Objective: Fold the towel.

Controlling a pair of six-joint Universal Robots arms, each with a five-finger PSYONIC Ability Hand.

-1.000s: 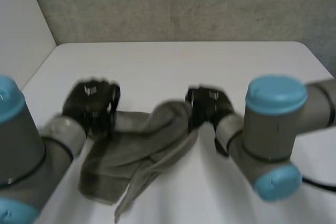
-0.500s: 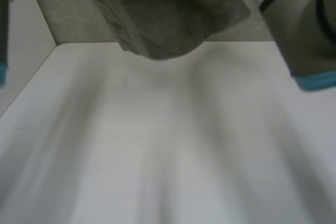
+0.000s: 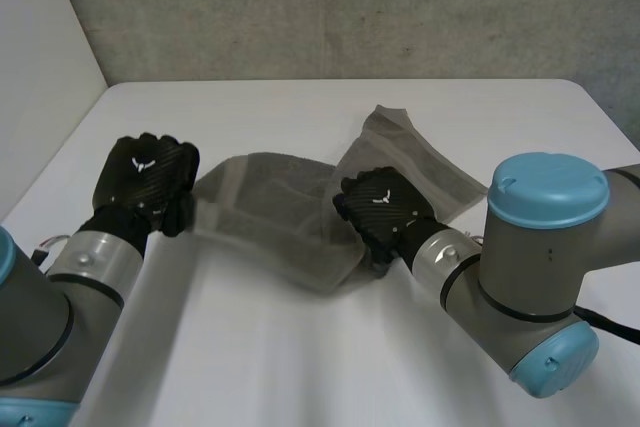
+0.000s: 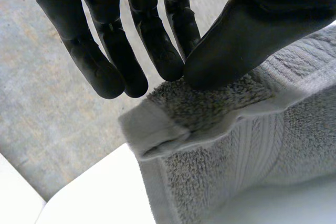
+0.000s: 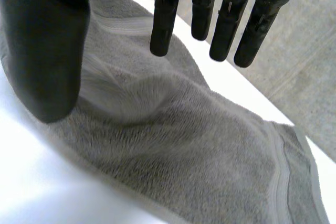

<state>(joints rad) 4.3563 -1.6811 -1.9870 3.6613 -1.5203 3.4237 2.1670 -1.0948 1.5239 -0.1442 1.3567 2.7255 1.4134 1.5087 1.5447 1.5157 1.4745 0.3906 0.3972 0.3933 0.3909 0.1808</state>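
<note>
Left hand (image 4: 252, 30) had its thumb closed against straight fingertips, nipping the towel (image 4: 236, 145) by a corner lifted well off the table (image 3: 300, 347). Right hand (image 5: 47, 51) hung open, fingers straight, thumb wide, gripping nothing, with towel spread under its palm. Beyond its fingertips, the far corner lay flat.

The grey terry towel (image 3: 265, 217) lies rumpled across the white table (image 3: 300, 117), seemingly creased mid-length.
</note>
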